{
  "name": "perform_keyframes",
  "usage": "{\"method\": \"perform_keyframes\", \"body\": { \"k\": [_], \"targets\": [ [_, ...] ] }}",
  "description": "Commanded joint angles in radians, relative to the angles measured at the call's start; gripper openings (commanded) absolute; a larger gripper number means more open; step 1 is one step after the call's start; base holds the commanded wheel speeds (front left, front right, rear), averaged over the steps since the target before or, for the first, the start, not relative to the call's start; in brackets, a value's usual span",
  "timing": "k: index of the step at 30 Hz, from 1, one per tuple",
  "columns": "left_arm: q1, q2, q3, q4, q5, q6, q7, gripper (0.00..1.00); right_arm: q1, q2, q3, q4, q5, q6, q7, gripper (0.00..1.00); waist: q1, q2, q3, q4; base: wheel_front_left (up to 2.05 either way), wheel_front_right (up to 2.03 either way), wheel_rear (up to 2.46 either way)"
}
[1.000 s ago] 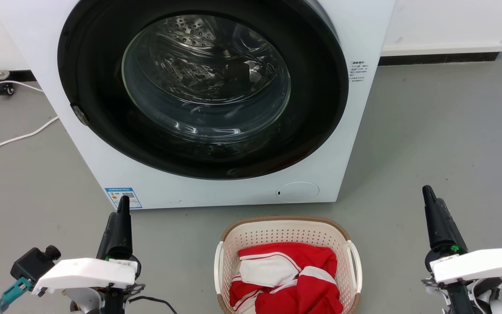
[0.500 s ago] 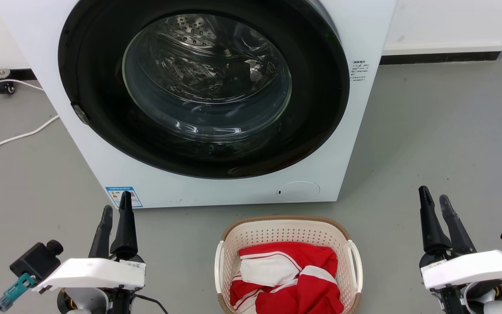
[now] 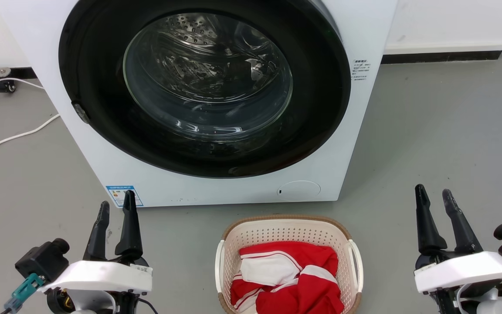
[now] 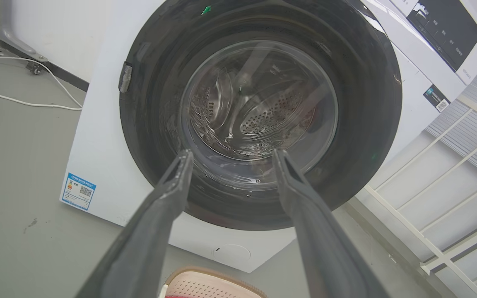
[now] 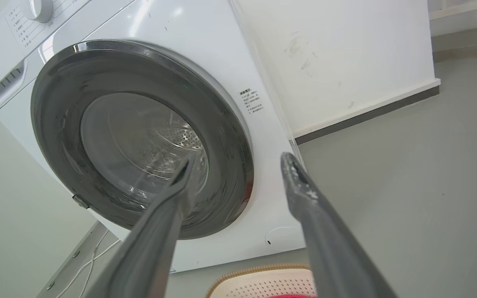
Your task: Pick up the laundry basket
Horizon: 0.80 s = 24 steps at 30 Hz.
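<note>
You were in a laundry corner, more test room than home. A front-loading washing machine [image 3: 205, 93] stood on a bare grey floor [image 3: 429, 131] before a plain white wall [image 3: 442, 22] with a dark skirting strip [image 3: 438, 57]. A loose white cable [image 3: 15, 138] trailed alongside, and a laundry basket [image 3: 286, 231] held red-and-white clothes [image 3: 294, 279].

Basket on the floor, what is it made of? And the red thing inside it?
The laundry basket looks like moulded plastic: cream, slightly glossy walls punched with even rows of holes. Its brown rim looks woven, though it may be plastic shaped that way. The red and white thing inside looks like soft cloth, since it lies folded and crumpled.
</note>
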Motion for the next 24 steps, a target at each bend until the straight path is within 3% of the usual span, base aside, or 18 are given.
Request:
{"method": "perform_keyframes", "body": {
  "k": [1,24],
  "targets": [
    [0.000,0.004,-0.002,-0.016,0.030,-0.004,-0.011,1.00,0.007,-0.005,0.004,-0.019,-0.035,0.000,-0.011,1.00,-0.0001,0.0000,0.000,0.000,0.00,0.00,0.00],
    [0.028,0.004,-0.026,-0.010,0.287,0.013,-0.073,1.00,0.030,-0.006,0.012,-0.032,-0.334,0.000,-0.072,1.00,-0.0001,0.0000,0.002,0.003,0.00,0.00,0.00]
  ]
}}
